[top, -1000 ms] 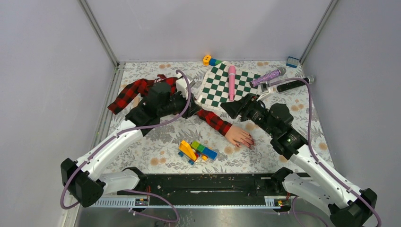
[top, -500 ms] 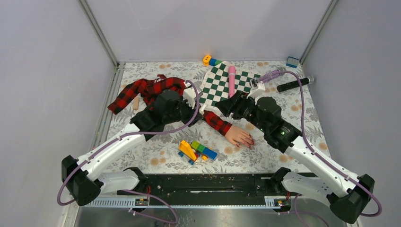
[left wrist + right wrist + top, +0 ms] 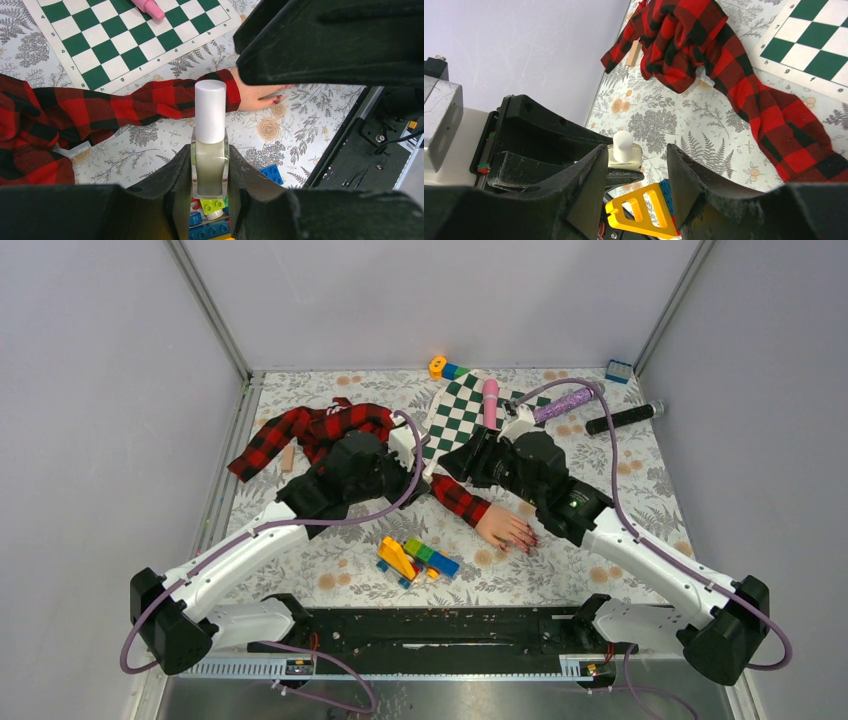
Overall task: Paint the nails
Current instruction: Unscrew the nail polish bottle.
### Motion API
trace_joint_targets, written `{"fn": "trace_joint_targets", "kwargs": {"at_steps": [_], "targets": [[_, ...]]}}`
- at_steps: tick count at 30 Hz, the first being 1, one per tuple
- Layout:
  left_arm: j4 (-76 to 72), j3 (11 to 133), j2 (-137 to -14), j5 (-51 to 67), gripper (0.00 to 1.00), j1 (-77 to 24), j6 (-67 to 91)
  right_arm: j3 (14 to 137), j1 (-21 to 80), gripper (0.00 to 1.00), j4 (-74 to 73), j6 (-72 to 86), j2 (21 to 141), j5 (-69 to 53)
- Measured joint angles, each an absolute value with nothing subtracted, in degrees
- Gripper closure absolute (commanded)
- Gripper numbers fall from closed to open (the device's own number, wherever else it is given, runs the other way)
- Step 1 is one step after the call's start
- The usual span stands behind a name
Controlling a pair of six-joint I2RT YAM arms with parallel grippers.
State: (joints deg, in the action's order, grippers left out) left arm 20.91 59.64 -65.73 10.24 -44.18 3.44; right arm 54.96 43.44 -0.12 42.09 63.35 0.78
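Uncapping step: the left tool (image 3: pixel 210 161) pinches the bottle (image 3: pixel 210 167) upright; the right tool (image 3: pixel 635 152), jaws spread, nears its cap (image 3: pixel 623 142), not yet gripping. Next it should close and twist. The nails (image 3: pixel 527 543) rest on the counter (image 3: pixel 330 540) nearby.

- Bright, even overhead light is filling the enclosure, casting soft shadows on the table cover (image 3: pixel 330 575).
- The bottle (image 3: pixel 210 165) is showing sharp; the right arm (image 3: pixel 330 45) above it is blurring.
- The nails (image 3: pixel 528 541) are reading as tiny specks from above.
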Motion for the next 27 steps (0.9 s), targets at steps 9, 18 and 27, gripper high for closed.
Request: {"fn": "trace_joint_targets", "kwargs": {"at_steps": [9, 18, 27], "targets": [[20.9, 59.6, -65.7, 10.3, 1.0, -44.2, 3.4, 56.2, 43.7, 0.55, 0.7, 44.9, 67.5, -3.0], [20.9, 59.6, -65.7, 10.5, 1.0, -44.2, 3.4, 57.6, 44.0, 0.67, 1.6, 46.6, 69.6, -5.7], [20.9, 59.6, -65.7, 10.5, 1.0, -44.2, 3.4, 58.0, 44.1, 1.0, 2.0, 47.0, 70.9, -5.7]]}}
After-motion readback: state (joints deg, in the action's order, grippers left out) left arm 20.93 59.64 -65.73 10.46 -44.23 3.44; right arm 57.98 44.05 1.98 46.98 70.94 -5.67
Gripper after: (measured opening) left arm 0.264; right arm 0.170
